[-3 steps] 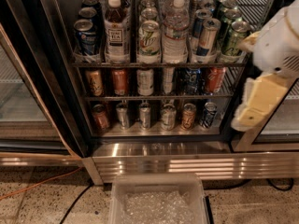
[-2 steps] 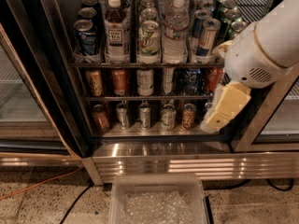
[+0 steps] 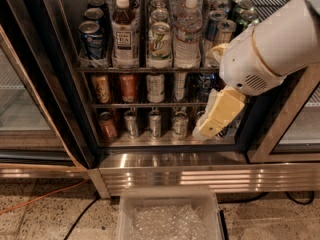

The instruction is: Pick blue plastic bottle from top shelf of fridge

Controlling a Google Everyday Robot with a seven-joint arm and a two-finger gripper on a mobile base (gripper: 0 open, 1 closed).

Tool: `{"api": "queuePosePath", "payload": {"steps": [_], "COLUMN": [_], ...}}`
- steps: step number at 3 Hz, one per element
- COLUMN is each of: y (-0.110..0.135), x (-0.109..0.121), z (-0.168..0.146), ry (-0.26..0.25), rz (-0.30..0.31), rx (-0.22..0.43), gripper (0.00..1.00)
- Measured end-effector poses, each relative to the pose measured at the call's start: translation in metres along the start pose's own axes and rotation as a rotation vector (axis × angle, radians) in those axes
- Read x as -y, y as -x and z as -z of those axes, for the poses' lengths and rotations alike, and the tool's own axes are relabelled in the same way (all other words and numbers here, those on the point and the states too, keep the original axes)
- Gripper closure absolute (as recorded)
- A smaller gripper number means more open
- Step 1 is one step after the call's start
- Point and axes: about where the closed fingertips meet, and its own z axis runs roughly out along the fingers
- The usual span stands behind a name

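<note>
Camera view, near to far: clear plastic bin (image 3: 167,219) at bottom centre on the speckled floor; orange cable (image 3: 40,202) at lower left; behind them the fridge (image 3: 67,84) with its steel base grille (image 3: 200,176) across the lower middle.

White arm (image 3: 272,46) enters from the upper right; gripper (image 3: 206,128) is the pale yellow part below it, pointing down and left, in front of the right end of the two lower can racks; spread or pressed together: cannot tell from this angle; nothing visibly in it.

Further back: top shelf (image 3: 150,70), highest rack in frame; clear plastic bottle (image 3: 125,36) stands upright at the front of the second lane from the left; white cap, white label, dark liquid; blue cans (image 3: 93,39) just beside it on the left, green-and-white can (image 3: 159,44) just beside it on the right, ribbed water bottle (image 3: 187,34) one lane further right.

Key relation: bottle lies up and left of the gripper and deeper in; well apart, a rack or two higher and several lanes over; long axis vertical.

My read: approach phase, grasp not begun; next move needs the gripper raised, shifted left and levelled to come at the bottle body from the front, above the shelf lip; neighbours are tight, so the adjacent cans could get knocked.
</note>
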Motion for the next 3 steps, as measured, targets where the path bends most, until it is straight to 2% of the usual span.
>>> {"api": "queuePosePath", "payload": {"steps": [1, 2, 3], "y": [0.004, 0.015, 0.037], "x": [0.0, 0.006, 0.032], "z": [-0.008, -0.038, -0.059], "ry": [0.006, 0.006, -0.048], "rz": [-0.002, -0.061, -0.112], "rx": [0.031, 0.141, 0.326], "gripper": [0.0, 0.0, 0.0]}}
